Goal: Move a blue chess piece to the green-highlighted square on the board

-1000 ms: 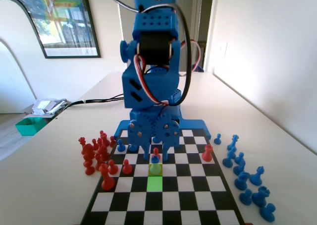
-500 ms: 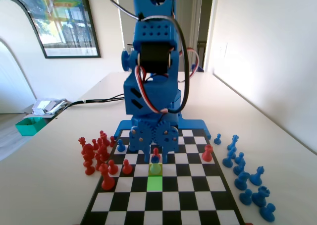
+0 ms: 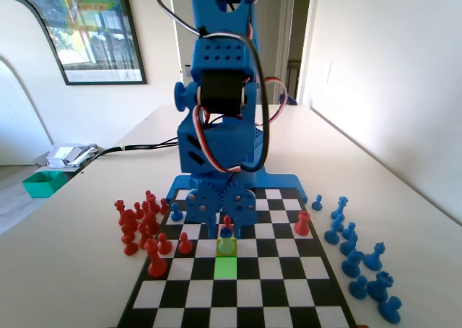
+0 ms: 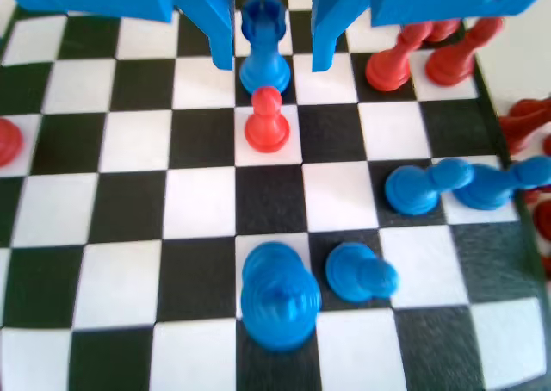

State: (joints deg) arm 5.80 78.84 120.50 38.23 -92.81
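Your gripper (image 4: 273, 59) hangs spread, jaws flanking the blue chess piece (image 4: 263, 42) without touching it. Nothing is grasped; the green-highlighted square (image 3: 225, 267) is unoccupied, so pinching, lifting and placing all remain.

In the fixed view, the blue chess piece (image 3: 227, 233) stands one square behind the green-highlighted square (image 3: 225, 267).

**Other things around**

A bunch of red pieces (image 3: 141, 223) stands on the worktop (image 3: 65, 270) at the left in the fixed view. Loose blue pieces (image 3: 361, 259) stand at the right. A framed picture (image 3: 86, 28) hangs on the wall. A small green box (image 3: 43, 183) sits far left, with black cables (image 3: 137, 146) nearby.
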